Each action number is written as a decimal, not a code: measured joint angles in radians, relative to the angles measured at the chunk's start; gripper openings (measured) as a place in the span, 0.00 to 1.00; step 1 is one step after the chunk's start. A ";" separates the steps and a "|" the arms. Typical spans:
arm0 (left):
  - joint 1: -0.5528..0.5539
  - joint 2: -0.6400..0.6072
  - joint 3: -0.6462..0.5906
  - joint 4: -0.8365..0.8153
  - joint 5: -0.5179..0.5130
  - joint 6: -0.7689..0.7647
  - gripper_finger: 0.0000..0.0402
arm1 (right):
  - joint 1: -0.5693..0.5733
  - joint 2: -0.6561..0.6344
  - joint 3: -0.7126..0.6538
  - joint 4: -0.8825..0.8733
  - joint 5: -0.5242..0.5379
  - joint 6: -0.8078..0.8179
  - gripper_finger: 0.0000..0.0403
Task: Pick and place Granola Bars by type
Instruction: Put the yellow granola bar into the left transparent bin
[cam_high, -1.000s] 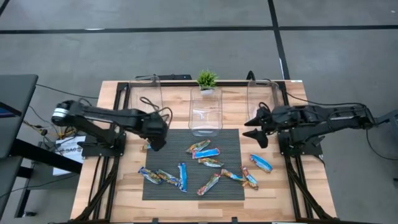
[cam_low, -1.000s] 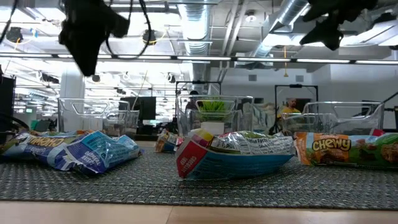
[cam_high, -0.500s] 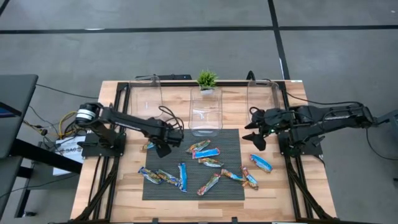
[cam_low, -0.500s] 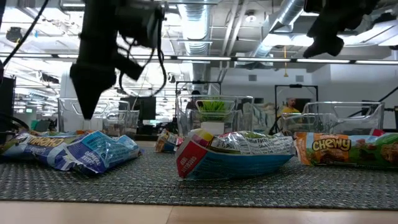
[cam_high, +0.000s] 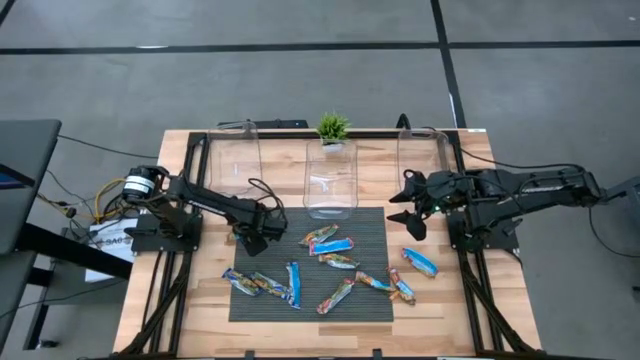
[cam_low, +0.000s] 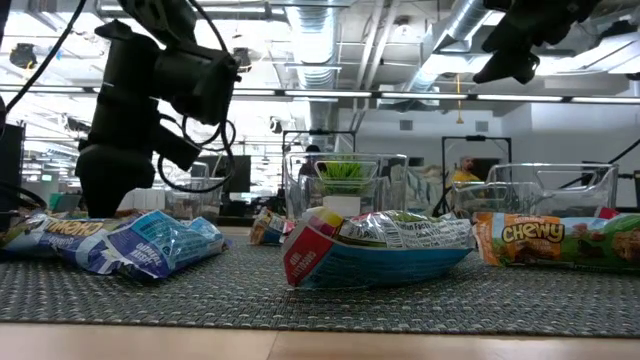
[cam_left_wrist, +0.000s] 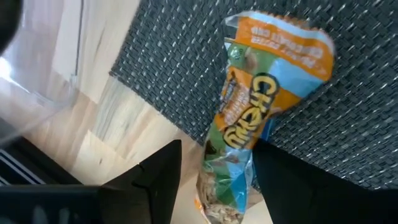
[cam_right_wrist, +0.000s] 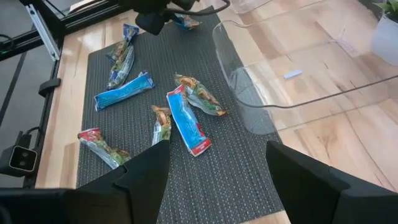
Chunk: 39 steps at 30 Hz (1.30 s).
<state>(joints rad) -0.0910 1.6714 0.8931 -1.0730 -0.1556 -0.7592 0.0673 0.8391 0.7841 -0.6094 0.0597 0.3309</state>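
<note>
I have the left gripper (cam_high: 252, 238) low at the mat's upper left corner in the high view, its fingers spread and straddling an orange Chewy bar (cam_left_wrist: 249, 143) that lies half on the dark mat (cam_high: 375, 225) and half on the bare wooden table (cam_high: 190, 300); the wrist view shows a finger on each side of the wrapper with gaps between, so I judge nothing is pinched yet and the jaws are set for a close. That bar sits apart from the rest, which I take as the reason I went for it first. The other granola bars (cam_high: 330, 245) lie scattered across the mat's middle and lower half, blue ones and orange ones mixed, with one blue bar (cam_high: 420, 263) off the mat at right. Three clear tubs (cam_high: 330, 185) stand along the mat's upper edge, presumably one per type, with a small plant (cam_high: 332, 127) behind the middle one. The right gripper (cam_high: 405, 212) hangs raised at centre right, jaws wide apart and holding nothing, waiting. From above, the left gripper hides most of the targeted bar; in the wrist view the bar's near end is cut off at the lower frame edge. In the low view I cannot make out the fingertips behind the foreground wrappers.
</note>
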 joint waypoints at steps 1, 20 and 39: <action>0.000 0.000 -0.001 0.000 0.002 -0.004 0.47 | 0.000 0.000 0.000 0.002 -0.001 0.000 0.65; 0.000 -0.017 0.042 0.022 -0.060 -0.089 0.01 | 0.000 0.000 0.000 0.202 -0.034 -0.079 0.65; 0.123 -0.268 0.249 -0.338 -0.534 -0.460 0.03 | -0.005 0.000 0.000 0.322 0.376 -0.185 0.65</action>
<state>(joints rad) 0.0317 1.4031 1.1423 -1.4114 -0.6892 -1.2197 0.0624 0.8387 0.7841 -0.2874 0.4352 0.1455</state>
